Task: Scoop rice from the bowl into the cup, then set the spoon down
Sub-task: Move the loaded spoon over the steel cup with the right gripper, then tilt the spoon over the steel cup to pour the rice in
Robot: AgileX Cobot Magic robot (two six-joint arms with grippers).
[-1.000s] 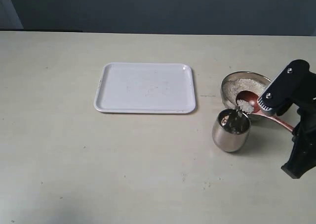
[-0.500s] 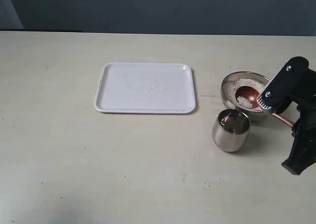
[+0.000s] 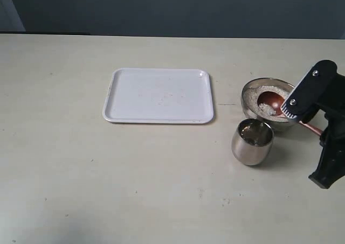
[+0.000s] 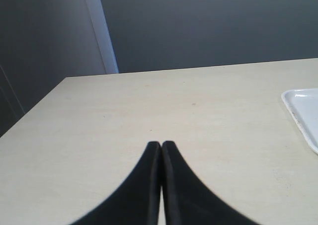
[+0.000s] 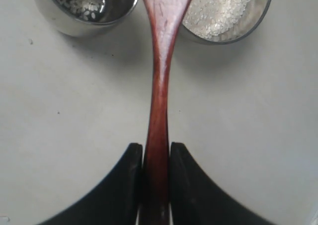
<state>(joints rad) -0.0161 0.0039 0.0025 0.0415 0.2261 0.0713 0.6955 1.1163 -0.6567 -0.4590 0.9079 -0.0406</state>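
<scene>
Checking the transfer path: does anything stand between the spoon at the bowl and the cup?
Nothing visible does. The spoon is over the bowl, the open cup stands close beside it, and the tray lies well aside.

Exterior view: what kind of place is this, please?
Probably a robot test bench, not a kitchen: a pale table before a plain dark wall, set with a white tray, a steel bowl, a cup, and the right gripper holding a spoon.

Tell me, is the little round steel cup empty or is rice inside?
Not empty: the small rounded steel cup holds a thin scatter of white rice grains at its bottom, far from full.
</scene>
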